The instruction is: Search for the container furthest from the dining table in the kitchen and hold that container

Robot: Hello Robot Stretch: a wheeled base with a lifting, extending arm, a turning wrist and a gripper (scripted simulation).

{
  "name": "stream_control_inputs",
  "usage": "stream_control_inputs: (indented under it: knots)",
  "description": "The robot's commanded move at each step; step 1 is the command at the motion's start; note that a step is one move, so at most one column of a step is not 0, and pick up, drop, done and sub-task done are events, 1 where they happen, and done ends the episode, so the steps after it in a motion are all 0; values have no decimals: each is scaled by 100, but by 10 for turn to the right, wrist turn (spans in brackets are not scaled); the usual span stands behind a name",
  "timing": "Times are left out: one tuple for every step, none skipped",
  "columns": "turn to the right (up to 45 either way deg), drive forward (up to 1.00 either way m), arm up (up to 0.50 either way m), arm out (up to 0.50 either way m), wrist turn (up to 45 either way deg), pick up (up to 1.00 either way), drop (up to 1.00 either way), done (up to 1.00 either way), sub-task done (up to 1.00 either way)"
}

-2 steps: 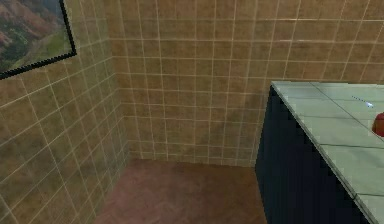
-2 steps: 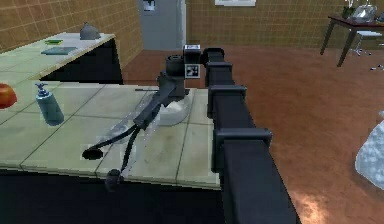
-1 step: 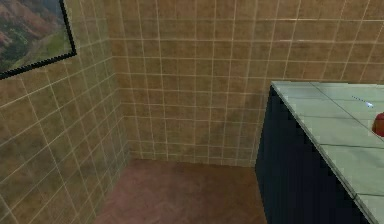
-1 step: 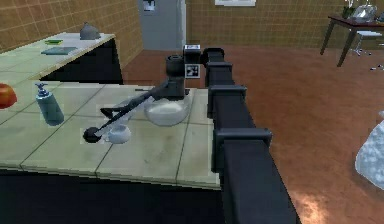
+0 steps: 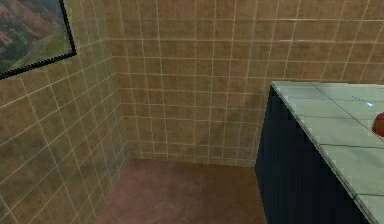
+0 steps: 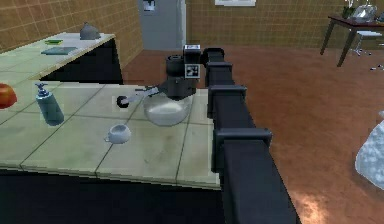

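My gripper (image 6: 135,97) sits at the far end of the dark square arm (image 6: 235,130), reaching out over the pale green tiled countertop (image 6: 150,155). I cannot tell how its fingers stand. A clear rounded glass bowl (image 6: 166,110) stands on the tiles right at it, so I cannot tell whether it holds anything either, nor whether it is over the bowl, beside it or touching it.

In this arm side view a small white cup (image 6: 119,133) stands on the counter near the bowl, toward the lower left. A blue-grey pump bottle (image 6: 47,103) is farther left, and a red round fruit (image 6: 5,95) shows at the left edge. A dark-legged table (image 6: 350,35) stands well apart at the top right, across the reddish floor (image 6: 300,110).

In the forward view I face a corner of tan tiled wall (image 5: 190,80) with a framed landscape picture (image 5: 30,35) at the upper left. The countertop's end shows at the right, with the red fruit at the picture's edge.

My reading is that the search looks finished, with the bowl picked as the container and the arm brought to it. If that far table is the dining one, the choice seems plausible. What I judge is left is a confirmed grasp and a lift clear of the tiles
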Motion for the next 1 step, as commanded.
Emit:
stream_control_inputs:
  knots:
    - [0,0,0,0,300,0,0,0,0]
